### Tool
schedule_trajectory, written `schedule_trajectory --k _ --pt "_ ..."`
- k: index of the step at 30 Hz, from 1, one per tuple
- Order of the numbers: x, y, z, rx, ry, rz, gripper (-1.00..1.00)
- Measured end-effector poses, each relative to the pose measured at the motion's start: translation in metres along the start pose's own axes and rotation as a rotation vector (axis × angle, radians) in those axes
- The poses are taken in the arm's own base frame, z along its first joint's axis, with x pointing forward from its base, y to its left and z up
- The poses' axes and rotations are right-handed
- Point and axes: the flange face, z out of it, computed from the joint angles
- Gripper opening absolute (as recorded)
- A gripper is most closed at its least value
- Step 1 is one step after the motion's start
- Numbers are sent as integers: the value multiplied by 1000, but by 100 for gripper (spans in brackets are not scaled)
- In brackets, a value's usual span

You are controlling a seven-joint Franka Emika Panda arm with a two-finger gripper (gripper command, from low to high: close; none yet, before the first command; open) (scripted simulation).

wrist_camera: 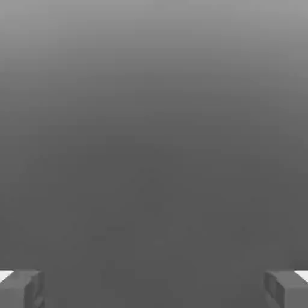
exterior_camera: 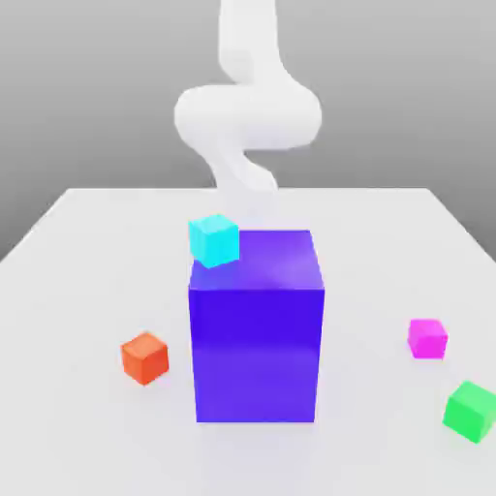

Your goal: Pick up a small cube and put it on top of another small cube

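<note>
The gripper (wrist_camera: 154, 290) was spread wide with nothing between its fingers, while the magenta cube (exterior_camera: 427, 339) lay near the green cube (exterior_camera: 472, 412) on the white table (exterior_camera: 87, 446).

a white, smooth-shelled robot arm (exterior_camera: 249, 116) reaches down from above in the exterior view, its rounded joints bent, as the two-finger gripper (wrist_camera: 154, 290) stands open and empty, its grey fingers (wrist_camera: 24, 289) spread wide apart in the hand view.
</note>
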Motion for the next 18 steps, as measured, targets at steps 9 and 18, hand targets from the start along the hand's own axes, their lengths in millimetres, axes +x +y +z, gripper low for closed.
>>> schedule_trajectory --k 9,18 --pt "-200 -40 188 -30 -366 -581 0" --pt "-441 28 255 -13 -695 -1195 0"
